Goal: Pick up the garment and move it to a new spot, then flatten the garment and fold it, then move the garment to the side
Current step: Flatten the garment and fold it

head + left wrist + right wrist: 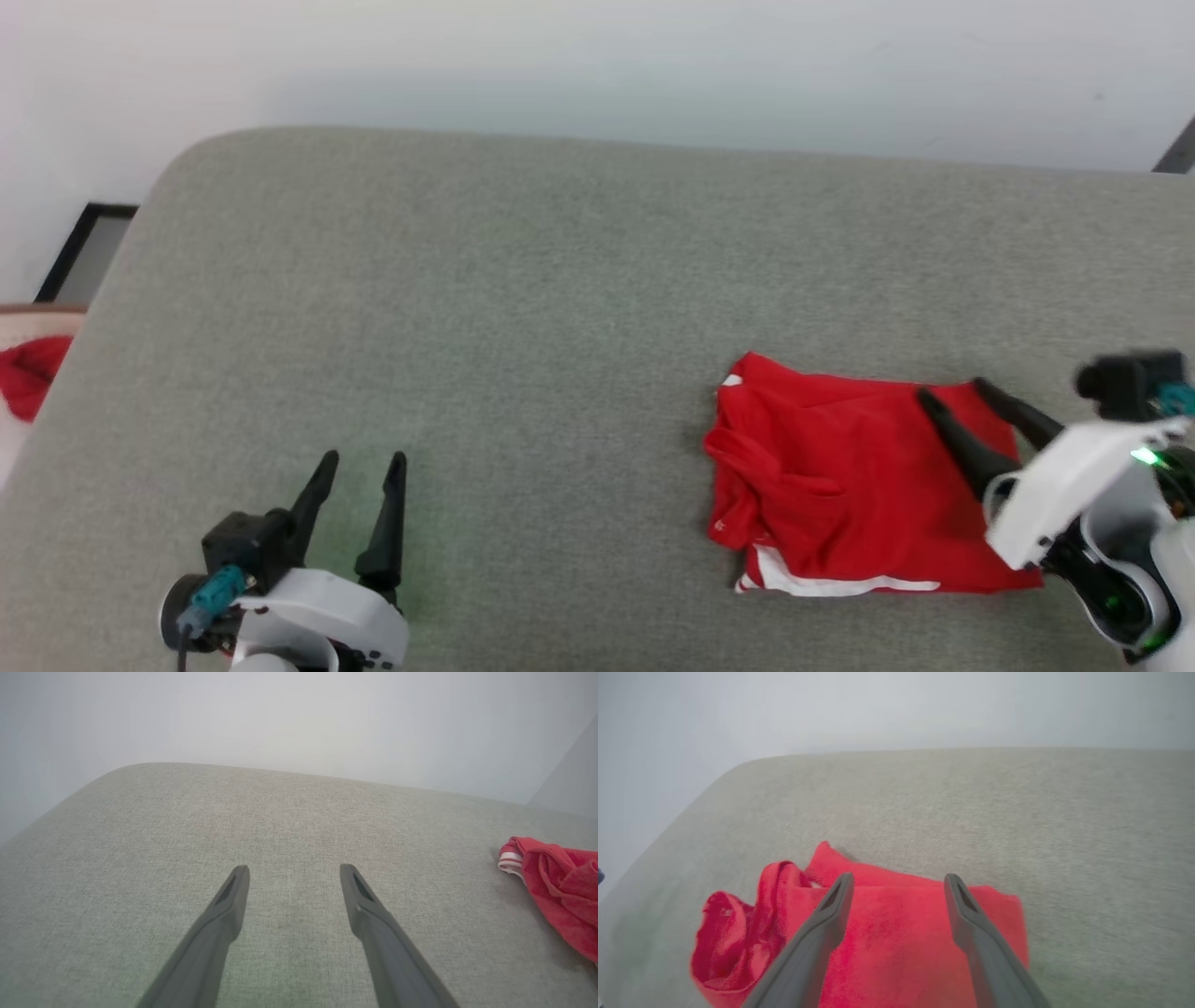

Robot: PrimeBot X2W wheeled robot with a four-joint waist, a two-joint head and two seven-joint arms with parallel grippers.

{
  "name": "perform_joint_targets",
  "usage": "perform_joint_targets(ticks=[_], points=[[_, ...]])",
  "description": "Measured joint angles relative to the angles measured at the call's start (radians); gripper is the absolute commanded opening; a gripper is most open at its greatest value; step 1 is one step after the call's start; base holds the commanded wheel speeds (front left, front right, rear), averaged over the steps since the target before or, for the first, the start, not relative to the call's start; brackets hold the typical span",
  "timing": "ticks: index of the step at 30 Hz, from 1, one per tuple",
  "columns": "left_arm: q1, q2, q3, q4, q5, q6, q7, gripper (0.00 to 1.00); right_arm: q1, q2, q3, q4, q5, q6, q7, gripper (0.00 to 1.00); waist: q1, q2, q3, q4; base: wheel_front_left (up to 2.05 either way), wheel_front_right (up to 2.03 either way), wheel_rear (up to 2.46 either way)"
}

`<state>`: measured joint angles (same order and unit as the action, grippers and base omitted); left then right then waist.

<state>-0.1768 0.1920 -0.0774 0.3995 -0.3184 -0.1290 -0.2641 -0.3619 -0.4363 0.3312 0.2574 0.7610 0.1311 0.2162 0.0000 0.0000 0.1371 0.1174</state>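
Note:
The garment (840,485), red with a white strip along its near edge, lies folded into a rough rectangle on the right part of the grey cushioned surface (513,327). My right gripper (950,392) hovers over the garment's right end, open, nothing between its fingers. The right wrist view has the same open gripper (899,879) above the red cloth (887,947), whose left side is bunched. At the lower left my left gripper (362,459) stands open over bare surface, well away from the garment. In the left wrist view that gripper (294,870) is open, with the garment's edge (556,886) at far right.
The surface ends at a rounded corner (177,159) at the back left, with a pale wall (597,65) behind. Beyond the left edge lie a dark-framed panel (89,247) and a red item (28,373).

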Motion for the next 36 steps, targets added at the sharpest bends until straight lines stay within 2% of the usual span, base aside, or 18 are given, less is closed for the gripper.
perform_joint_targets(ticks=[1, 2, 3, 6, 13, 18, 25, 36], points=[[0.0, 0.001, 0.002, 0.002, 0.0, 0.0, 0.0, 1.0, 0.007, -0.003, -0.006, 0.022, -0.009, 0.0, -0.046, 1.0, 0.0001, 0.0, -0.004, -0.005, 0.0, 0.0, 0.0], [0.0, 0.001, 0.002, 0.002, 0.0, 0.0, 0.0, 1.0, 0.007, -0.003, -0.006, 0.022, -0.009, 0.0, -0.046, 1.0, 0.0001, 0.0, -0.004, -0.005, 0.0, 0.0, 0.0], [0.001, 0.002, 0.008, 0.008, 0.001, 0.0, 0.0, 1.0, 0.021, -0.003, -0.015, 0.063, -0.025, 0.0, -0.126, 1.0, 0.0, 0.0, -0.014, -0.015, 0.0, 0.0, 0.0], [0.021, 0.005, 0.025, 0.016, 0.0, 0.0, 0.0, 1.0, 0.04, 0.005, -0.024, 0.109, -0.048, 0.0, -0.23, 1.0, 0.0, 0.0, -0.035, -0.027, 0.0, 0.0, 0.0], [0.086, 0.038, 0.058, 0.019, 0.002, 0.0, 0.0, 1.0, 0.081, 0.031, -0.012, 0.157, -0.104, 0.0, -0.352, 1.0, 0.0, 0.0, -0.106, -0.063, 0.0, 0.0, 0.0], [0.141, 0.038, 0.077, -0.012, 0.013, 0.0, 0.0, 1.0, 0.122, 0.041, -0.016, 0.164, -0.097, 0.0, -0.373, 1.0, 0.0, 0.0, -0.157, -0.087, 0.0, 0.0, 0.0], [0.218, 0.03, 0.086, -0.071, 0.01, 0.0, 0.0, 1.0, 0.201, 0.041, -0.077, 0.143, -0.086, 0.0, -0.401, 1.0, 0.0, 0.0, -0.215, -0.107, 0.0, 0.0, 0.0], [0.327, 0.031, 0.112, -0.165, 0.016, 0.0, 0.0, 1.0, 0.38, 0.051, -0.22, -0.02, -0.116, 0.0, -0.367, 1.0, 0.0, 0.0, -0.233, -0.111, 0.0, 0.0, 0.0]])
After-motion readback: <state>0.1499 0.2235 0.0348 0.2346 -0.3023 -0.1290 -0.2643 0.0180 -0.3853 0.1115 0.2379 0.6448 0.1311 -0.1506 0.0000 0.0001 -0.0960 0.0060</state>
